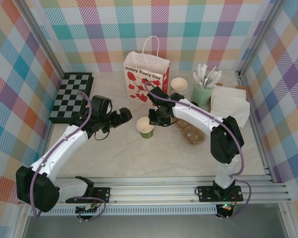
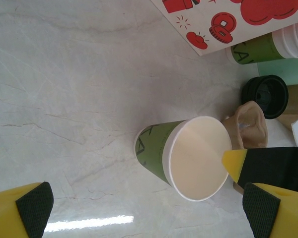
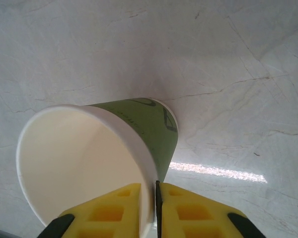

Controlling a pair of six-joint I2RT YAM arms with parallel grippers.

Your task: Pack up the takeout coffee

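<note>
An open green paper cup [image 1: 145, 128] with a cream inside and no lid stands upright mid-table. My right gripper [image 1: 153, 120] straddles its rim: in the right wrist view one yellow finger sits inside the cup [image 3: 89, 163] and the other outside, the gripper [image 3: 148, 186] slightly open around the wall. A round black lid [image 2: 264, 95] lies apart beside the brown carrier [image 2: 248, 124]. The takeout coffee as a lidded cup is out of view. My left gripper [image 1: 124, 116] hovers just left of the cup [image 2: 188, 158], its gripper [image 2: 147, 198] wide open and holding nothing.
A white paper bag [image 1: 145, 77] with red print stands behind the cup. Stacked green cups [image 1: 179, 85], a mint tumbler of white sticks [image 1: 202, 91] and white napkins [image 1: 231, 104] sit at back right. A chessboard [image 1: 72, 96] lies at left.
</note>
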